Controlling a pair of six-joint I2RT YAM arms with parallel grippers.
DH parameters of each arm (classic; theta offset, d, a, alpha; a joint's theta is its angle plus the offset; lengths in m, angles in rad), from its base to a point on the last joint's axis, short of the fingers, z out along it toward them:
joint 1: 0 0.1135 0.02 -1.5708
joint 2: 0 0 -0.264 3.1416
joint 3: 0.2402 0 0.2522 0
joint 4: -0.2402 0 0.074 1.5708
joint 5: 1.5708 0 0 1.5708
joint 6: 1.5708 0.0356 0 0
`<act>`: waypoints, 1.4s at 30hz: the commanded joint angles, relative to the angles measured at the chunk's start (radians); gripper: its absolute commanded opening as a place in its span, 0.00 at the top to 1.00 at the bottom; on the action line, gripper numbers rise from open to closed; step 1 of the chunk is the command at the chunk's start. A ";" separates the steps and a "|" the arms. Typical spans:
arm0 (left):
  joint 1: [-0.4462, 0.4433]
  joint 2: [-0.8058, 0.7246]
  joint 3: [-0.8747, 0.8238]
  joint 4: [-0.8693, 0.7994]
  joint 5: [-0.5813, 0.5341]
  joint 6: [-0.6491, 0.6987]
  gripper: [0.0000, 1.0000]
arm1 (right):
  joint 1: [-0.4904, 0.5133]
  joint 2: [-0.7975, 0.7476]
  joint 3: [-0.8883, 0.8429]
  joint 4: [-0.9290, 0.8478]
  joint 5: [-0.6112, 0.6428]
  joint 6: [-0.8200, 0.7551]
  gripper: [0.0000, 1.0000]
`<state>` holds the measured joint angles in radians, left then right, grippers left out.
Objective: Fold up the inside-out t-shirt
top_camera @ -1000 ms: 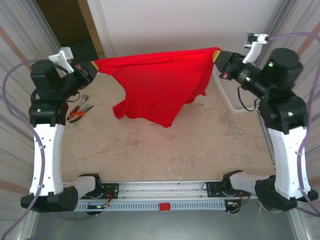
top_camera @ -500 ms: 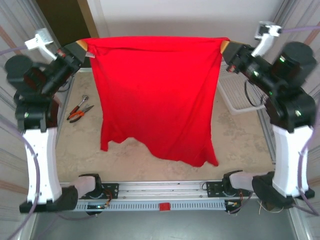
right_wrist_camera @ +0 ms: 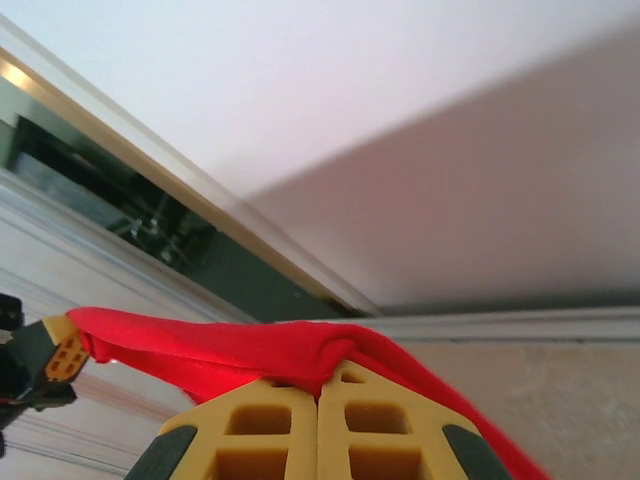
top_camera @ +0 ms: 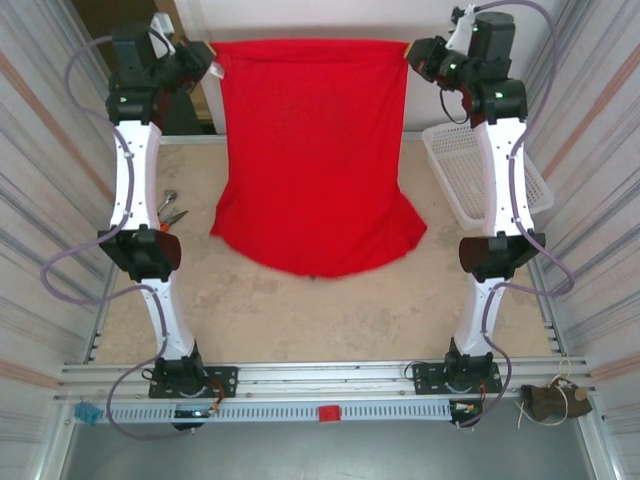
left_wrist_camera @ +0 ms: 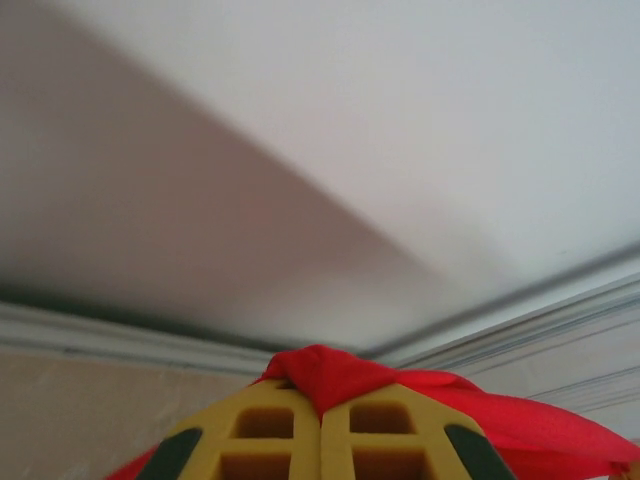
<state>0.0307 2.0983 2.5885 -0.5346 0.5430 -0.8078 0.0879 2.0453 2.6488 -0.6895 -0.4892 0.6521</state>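
**T-shirt** (top_camera: 315, 150): uniform bright red across the face shown. **Left gripper** (left_wrist_camera: 321, 405) and **right gripper** (right_wrist_camera: 318, 385): mustard-yellow fingers with dark green patches at the outer edges. **Left arm** (top_camera: 135, 170) and **right arm** (top_camera: 498, 170): white links, black joints. **Cable** (top_camera: 60, 260): pale lilac. **Basket** (top_camera: 455, 165): white, open mesh pattern. **Table** (top_camera: 300, 320): beige, mottled with grey veining. **Pliers** (top_camera: 172, 212): orange-red handles, silver head. **Side wall** (top_camera: 40, 150): pale grey, ribbed, crossed by faint brownish stripes.

White links (top_camera: 130, 180), black joints (top_camera: 140, 252), purple cables (top_camera: 60, 270); tool fingers (left_wrist_camera: 260, 440) yellow, hollow-celled, dark green corners
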 commanded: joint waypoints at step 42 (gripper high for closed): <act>-0.058 -1.531 -2.190 0.009 -0.204 0.097 0.30 | 0.312 -1.500 -2.155 -0.159 0.676 0.376 0.42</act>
<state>-0.0162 0.6369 0.3336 -0.4057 0.3820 -0.7044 0.3717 0.6338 0.4248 -0.7044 0.0608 0.9638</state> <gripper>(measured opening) 0.686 0.566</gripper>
